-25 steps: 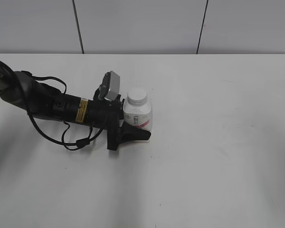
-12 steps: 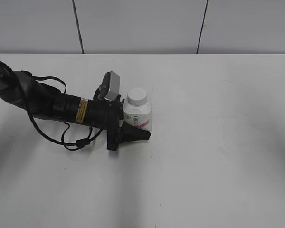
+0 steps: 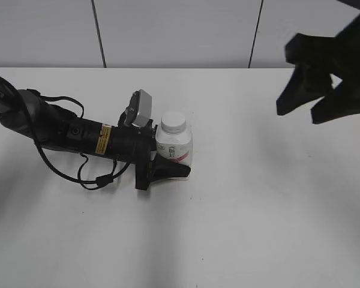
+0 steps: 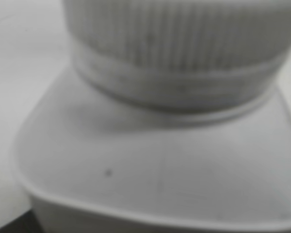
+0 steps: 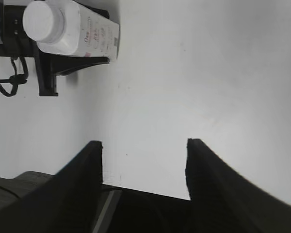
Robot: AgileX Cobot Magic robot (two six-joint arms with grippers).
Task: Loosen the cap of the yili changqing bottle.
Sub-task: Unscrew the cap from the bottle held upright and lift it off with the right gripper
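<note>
Jaws of the left gripper (image 3: 168, 162) are closed around the lower body of the yili changqing bottle (image 3: 174, 149), which is held upright on the white table (image 3: 258, 216), left of centre. The white cap (image 3: 173, 122) is seated on the bottle's neck, and its ribbed side is seen close and blurred in the left wrist view. The right gripper (image 3: 309, 108) is held high at the right, well apart from the bottle, its fingers (image 5: 85, 174) spread with nothing between them.
</note>
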